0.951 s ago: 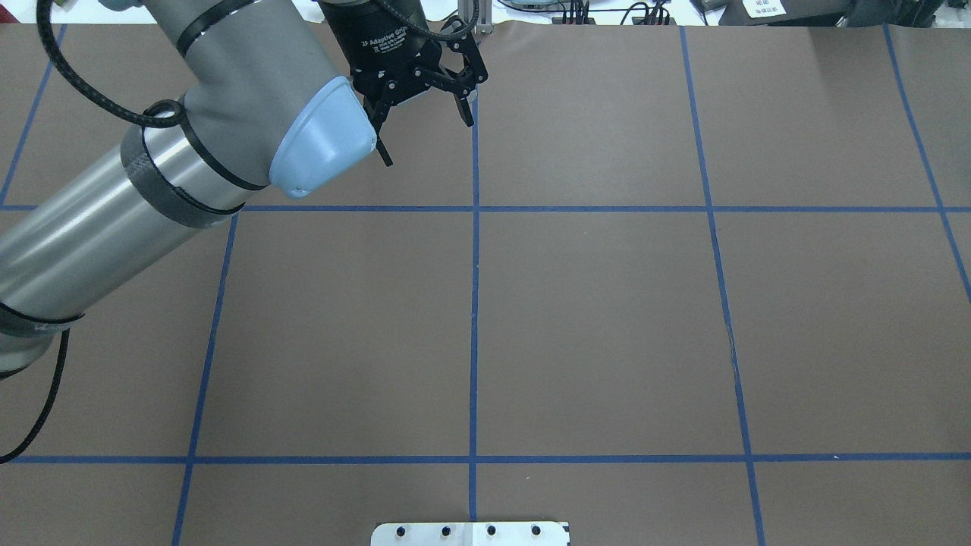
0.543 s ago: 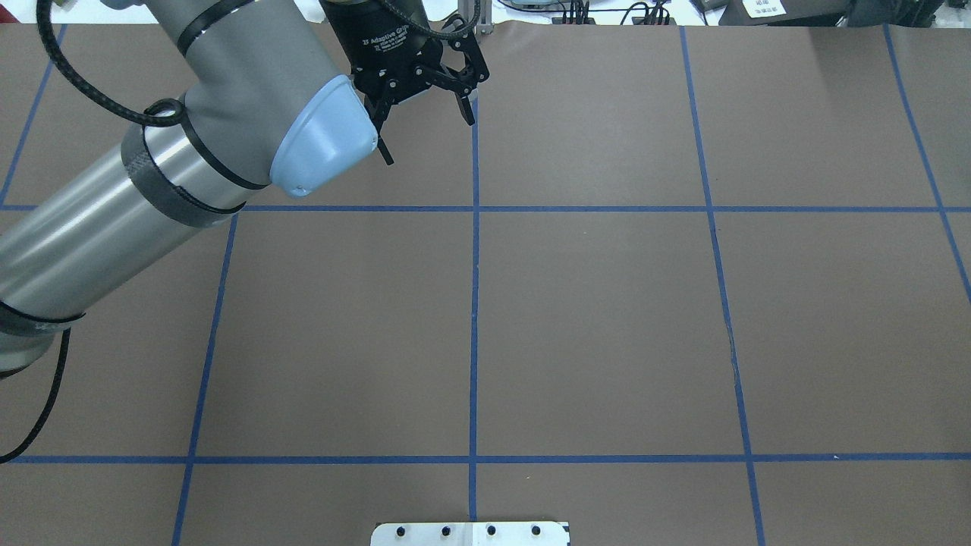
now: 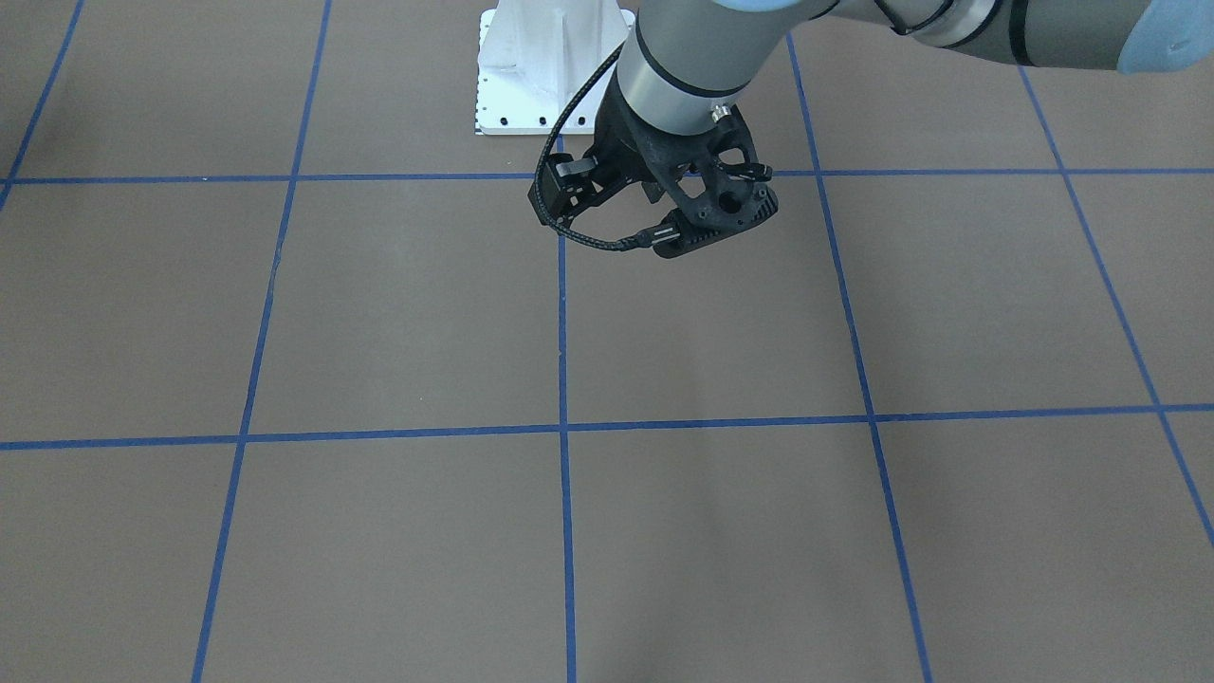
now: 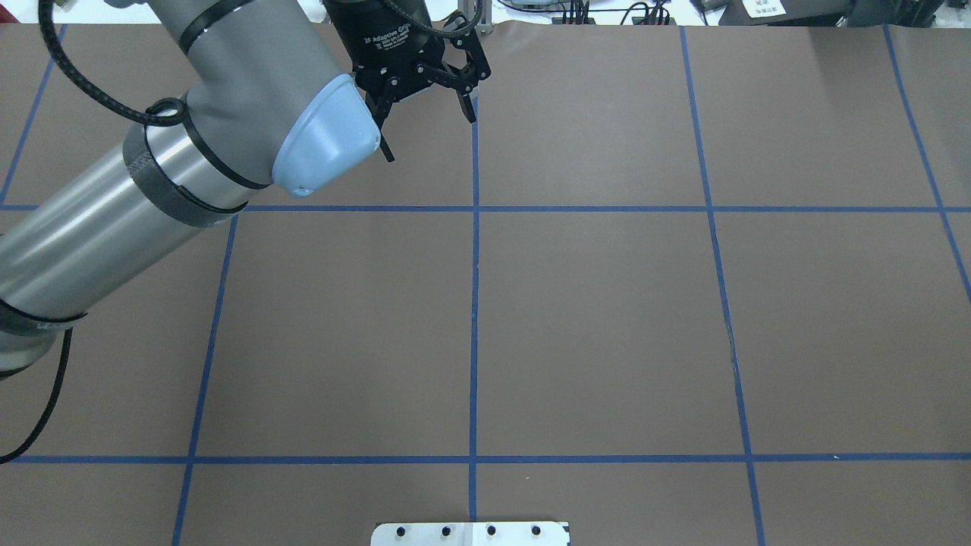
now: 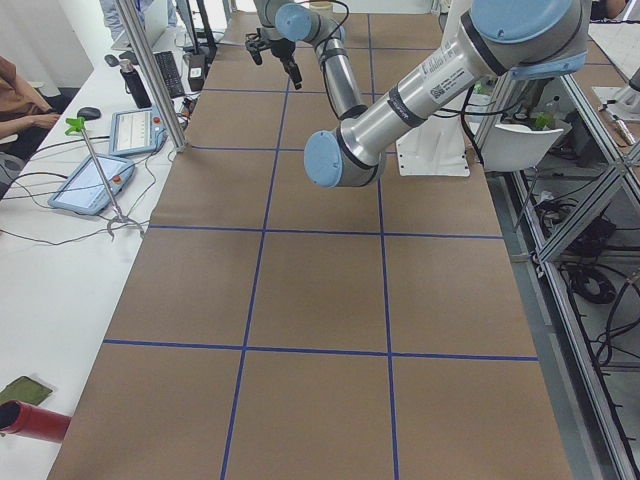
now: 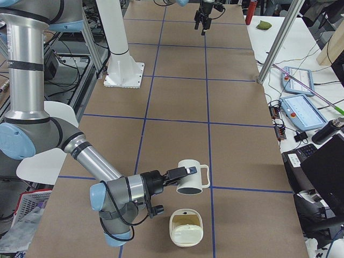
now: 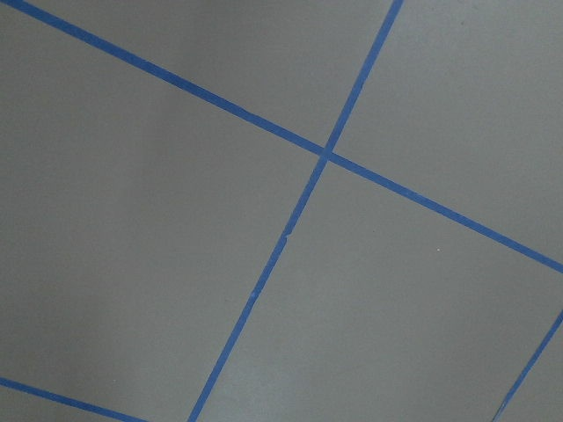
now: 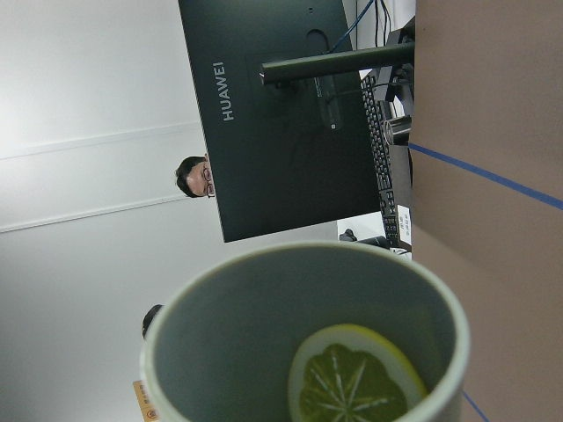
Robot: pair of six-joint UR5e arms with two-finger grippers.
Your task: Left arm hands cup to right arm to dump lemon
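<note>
In the exterior right view the cup (image 6: 192,174), a cream-white mug, hangs on its side above the table at the tip of my right gripper (image 6: 181,174). That gripper is shut on the cup. The right wrist view looks into the cup (image 8: 264,325): a yellow-green lemon (image 8: 352,378) slice lies against its grey inside. A white open container (image 6: 186,230) rests on the table just below the held cup. My left gripper (image 4: 427,135) hovers open and empty at the table's far middle, and it also shows as the left gripper (image 5: 275,58) in the exterior left view.
Brown table sheet with blue tape grid (image 4: 474,303). White base plate (image 4: 470,533) at the near edge. Beside the table, an operators' desk with tablets (image 6: 301,94), a metal post (image 6: 282,37) and a monitor (image 8: 281,114) with a person behind it.
The left arm has barely moved. Its gripper stays open and empty.
</note>
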